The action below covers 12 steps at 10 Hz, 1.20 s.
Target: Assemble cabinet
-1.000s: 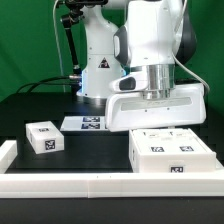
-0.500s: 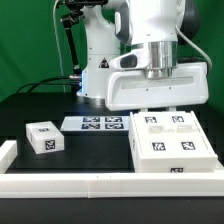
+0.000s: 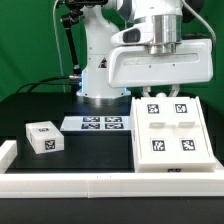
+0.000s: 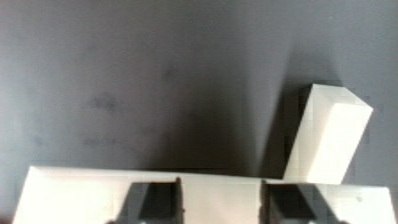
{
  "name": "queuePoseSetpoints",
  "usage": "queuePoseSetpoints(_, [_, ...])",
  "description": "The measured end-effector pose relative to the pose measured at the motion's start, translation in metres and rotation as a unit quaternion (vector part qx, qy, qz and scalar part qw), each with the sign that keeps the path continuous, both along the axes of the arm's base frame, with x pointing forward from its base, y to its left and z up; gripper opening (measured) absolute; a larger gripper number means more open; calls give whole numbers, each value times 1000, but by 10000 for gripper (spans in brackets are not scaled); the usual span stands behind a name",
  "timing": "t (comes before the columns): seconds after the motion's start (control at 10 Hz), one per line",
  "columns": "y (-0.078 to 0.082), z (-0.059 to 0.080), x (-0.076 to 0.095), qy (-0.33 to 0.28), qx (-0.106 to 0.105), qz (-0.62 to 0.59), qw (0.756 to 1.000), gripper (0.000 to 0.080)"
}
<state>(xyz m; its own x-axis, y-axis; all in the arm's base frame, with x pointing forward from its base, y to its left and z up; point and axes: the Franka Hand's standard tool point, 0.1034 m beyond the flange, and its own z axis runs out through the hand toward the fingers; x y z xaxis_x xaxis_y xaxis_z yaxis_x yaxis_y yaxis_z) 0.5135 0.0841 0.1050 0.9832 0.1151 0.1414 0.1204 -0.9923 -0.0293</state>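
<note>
The cabinet [image 3: 172, 135] is a broad white boxy piece sitting low at the exterior view's right. Its wide face is turned up toward the camera and carries four square black-and-white tags, two near the far edge and two near the near edge. Its near edge lies just beside the long white border rail [image 3: 100, 186] at its 6 o'clock. Its far edge is raised off the dark surface.

The arm [image 3: 160, 65] hangs straight over the cabinet's far edge at 12 o'clock, and that edge hides the fingertips there. In the wrist view the two dark fingers [image 4: 157, 200] stand a moderate way apart, one on each side of a white edge of the cabinet [image 4: 89, 185]. That white edge fills the gap between them, so the jaws are clamped on the cabinet rather than closed together or open on nothing.

Also in the wrist view, a long white bar [image 4: 326, 130] stands against the dark surface beside the fingers. Which part it is cannot be made out.

From the cabinet, a small white drawer block [image 3: 42, 137] with tags on two faces sits well apart at 9 o'clock. The marker board [image 3: 103, 123] lies flat at about 10 o'clock, between the block and the cabinet.
</note>
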Motion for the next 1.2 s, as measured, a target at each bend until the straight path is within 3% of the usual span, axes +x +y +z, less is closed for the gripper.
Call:
queuePoseSetpoints(0.2, [2, 15, 10, 0, 0, 1, 1000, 207])
queuePoseSetpoints(0.7, [0, 10, 9, 0, -1, 6, 1000, 178])
queuePoseSetpoints(1.2, [-1, 32, 30, 1, -3, 8, 1000, 139])
